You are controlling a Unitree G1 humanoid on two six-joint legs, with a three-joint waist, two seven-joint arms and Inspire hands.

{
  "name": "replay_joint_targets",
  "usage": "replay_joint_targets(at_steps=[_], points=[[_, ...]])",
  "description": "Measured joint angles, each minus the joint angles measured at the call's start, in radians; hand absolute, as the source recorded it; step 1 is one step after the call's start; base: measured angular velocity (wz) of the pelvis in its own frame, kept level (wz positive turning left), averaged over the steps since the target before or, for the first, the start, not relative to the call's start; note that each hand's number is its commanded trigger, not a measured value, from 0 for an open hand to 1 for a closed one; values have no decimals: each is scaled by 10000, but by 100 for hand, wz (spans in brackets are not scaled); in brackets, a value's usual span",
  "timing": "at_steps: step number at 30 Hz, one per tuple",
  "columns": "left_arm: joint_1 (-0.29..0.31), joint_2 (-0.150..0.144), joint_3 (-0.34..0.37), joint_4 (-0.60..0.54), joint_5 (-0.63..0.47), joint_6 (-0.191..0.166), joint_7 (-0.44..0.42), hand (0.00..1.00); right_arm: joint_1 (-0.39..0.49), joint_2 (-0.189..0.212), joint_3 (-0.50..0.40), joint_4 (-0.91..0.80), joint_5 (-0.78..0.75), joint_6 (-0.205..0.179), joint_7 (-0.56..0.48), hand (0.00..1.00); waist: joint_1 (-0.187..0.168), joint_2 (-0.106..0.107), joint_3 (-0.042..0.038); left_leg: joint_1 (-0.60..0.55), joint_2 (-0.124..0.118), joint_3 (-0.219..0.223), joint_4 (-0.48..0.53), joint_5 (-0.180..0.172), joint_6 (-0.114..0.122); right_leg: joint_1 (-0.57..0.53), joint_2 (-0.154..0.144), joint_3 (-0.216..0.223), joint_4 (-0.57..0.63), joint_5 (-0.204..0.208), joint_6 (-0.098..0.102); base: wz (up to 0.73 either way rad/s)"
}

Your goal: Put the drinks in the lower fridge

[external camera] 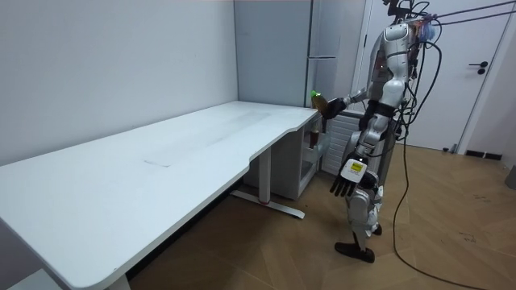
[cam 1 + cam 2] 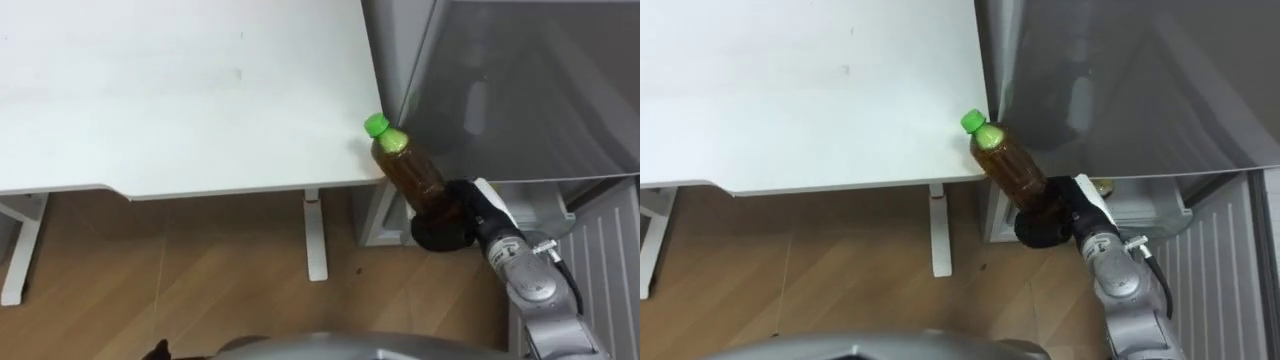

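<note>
In the left eye view, the right robot hand (image 2: 452, 215) is in the lower right of the frame. Its dark fingers are curled tight round the bottom of a drink bottle (image 2: 408, 172). The bottle holds brown drink and has a green cap (image 2: 376, 125). It leans, with the cap pointing up and to the left, at the right corner of the white tabletop (image 2: 180, 90). The grey fridge (image 2: 520, 90) is in the upper right, just beside the tabletop. A brown wooden floor (image 2: 200, 290) runs along the bottom.

In the room view, the robot stands on the floor in the right half of the frame, at the far end of the long tabletop (image 1: 161, 161). The tall fridge (image 1: 322, 48) is at the top middle. The right arm reaches toward the room view's left and holds the bottle (image 1: 320, 103) up in the air near the fridge front. The left robot hand (image 1: 345, 184) hangs low by the leg, fingers straight and loose, holding nothing.

In the right eye view, the bottle (image 2: 1015, 170) sits in the middle, clamped at its bottom by the right robot hand (image 2: 1050, 225), in front of the fridge (image 2: 1140, 80).
</note>
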Motion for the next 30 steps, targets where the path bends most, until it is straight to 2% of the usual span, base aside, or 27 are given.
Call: replay_joint_targets(at_steps=[5,10,12,15,20,25,27,30], points=[[-54,-39,187,58,-23,-233,-188,0,6,1,1,-113,-20,-547,-938,100,1,19,-7,2,0,18,-2,0,0,10,-2,53,11,-2,1,0],[-58,-45,187,223,-39,-472,-146,0,44,7,0,-126,61,-985,-1837,100,-187,-17,-28,35,0,22,-2,0,0,27,1,49,29,-5,5,0],[-52,-46,187,303,-45,-572,-140,0,145,-5,-1,-125,553,-1257,-2366,100,-237,-16,-32,113,4,41,-3,0,0,65,1,60,52,-4,4,-2],[-84,-65,246,341,-40,-586,-159,0,193,-3,-59,-126,1261,-1461,-3082,100,-247,1,-41,180,23,114,-9,0,0,48,0,95,143,-6,2,-6],[-78,-84,348,341,-40,-586,-170,0,193,-2,-507,-134,2125,-1527,-4250,100,-283,40,-64,209,35,239,0,0,1,3,2,215,172,-5,2,-8],[-67,-85,343,342,16,-587,-156,0,205,86,-781,-118,3795,-1529,-5471,100,-484,89,-59,174,43,276,-26,0,1,-100,30,323,163,-2,-2,-4],[37,-84,348,337,20,-588,-136,0,215,138,-1082,134,4533,-1542,-6021,100,-540,177,-113,178,47,286,-47,0,1,-85,37,323,185,3,-7,0],[30,-84,358,334,15,-594,-131,0,249,254,-1393,526,5652,-1540,-6615,100,-541,237,-117,183,49,288,-64,0,0,-99,39,311,187,2,-8,0]])
